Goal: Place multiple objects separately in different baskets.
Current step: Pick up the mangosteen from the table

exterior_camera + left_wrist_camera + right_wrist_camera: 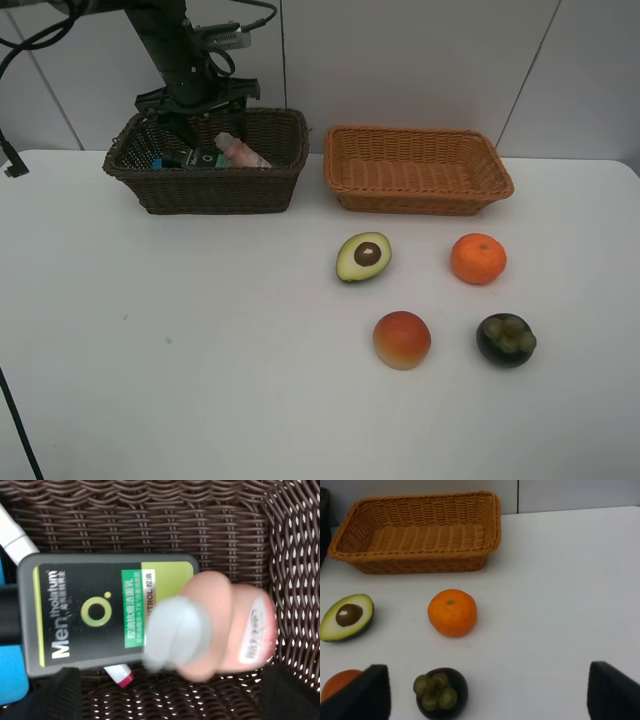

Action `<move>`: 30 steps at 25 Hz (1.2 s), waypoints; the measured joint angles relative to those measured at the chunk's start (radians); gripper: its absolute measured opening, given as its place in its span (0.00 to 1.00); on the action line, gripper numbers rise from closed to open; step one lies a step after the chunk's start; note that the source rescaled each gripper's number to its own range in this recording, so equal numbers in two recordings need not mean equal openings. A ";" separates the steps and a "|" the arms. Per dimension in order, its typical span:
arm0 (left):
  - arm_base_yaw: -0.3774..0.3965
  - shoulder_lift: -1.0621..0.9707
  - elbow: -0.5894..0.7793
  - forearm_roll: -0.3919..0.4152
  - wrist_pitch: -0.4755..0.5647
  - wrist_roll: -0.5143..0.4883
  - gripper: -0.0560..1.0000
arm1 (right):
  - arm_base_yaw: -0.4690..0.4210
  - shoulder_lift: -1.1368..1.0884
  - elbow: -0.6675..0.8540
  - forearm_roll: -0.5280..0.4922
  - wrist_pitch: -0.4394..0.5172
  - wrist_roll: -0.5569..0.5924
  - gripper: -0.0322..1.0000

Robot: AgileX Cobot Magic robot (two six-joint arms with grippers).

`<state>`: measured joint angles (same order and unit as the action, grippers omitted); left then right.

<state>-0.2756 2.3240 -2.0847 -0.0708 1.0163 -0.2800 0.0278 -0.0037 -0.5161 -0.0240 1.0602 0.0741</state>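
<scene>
Inside the dark brown wicker basket (210,190), left fingers (50,695) released, small pink bottle (225,625) loose. Outside it, right fingers (365,695) spread over open bench (560,605).

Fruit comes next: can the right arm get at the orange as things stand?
Probably yes: the orange stands clear of the avocado half and mangosteen, and the right tool is open, nothing between.
</scene>
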 joint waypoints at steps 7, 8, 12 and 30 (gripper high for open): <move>0.000 0.000 0.000 0.000 0.028 0.001 0.89 | 0.000 0.000 0.000 0.000 0.000 0.000 0.99; 0.000 0.000 0.000 0.000 0.034 0.001 0.89 | 0.000 0.000 0.000 0.000 0.000 0.000 0.99; 0.000 0.000 0.000 -0.001 0.068 0.001 0.89 | 0.000 0.000 0.000 0.000 0.000 0.000 0.99; 0.018 -0.114 0.019 -0.016 0.181 0.079 0.89 | 0.000 0.000 0.000 0.000 0.000 0.000 0.99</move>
<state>-0.2571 2.2101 -2.0658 -0.0873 1.1971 -0.2007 0.0278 -0.0037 -0.5161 -0.0240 1.0602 0.0741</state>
